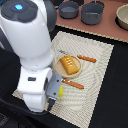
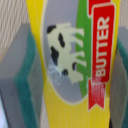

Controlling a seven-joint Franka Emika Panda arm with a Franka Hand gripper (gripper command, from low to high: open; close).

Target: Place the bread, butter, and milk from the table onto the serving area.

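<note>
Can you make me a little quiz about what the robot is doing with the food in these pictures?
1. True or false: the bread lies on the round tan plate.
2. What does the gripper hold between its fingers? A) the milk B) the butter C) a fork
3. Fill in: the plate sits on the cream striped ____.

Key
1. True.
2. B. The wrist view shows the yellow packet with the word BUTTER and a cow on it.
3. Placemat, the serving area. No milk carton shows in either view.
</note>
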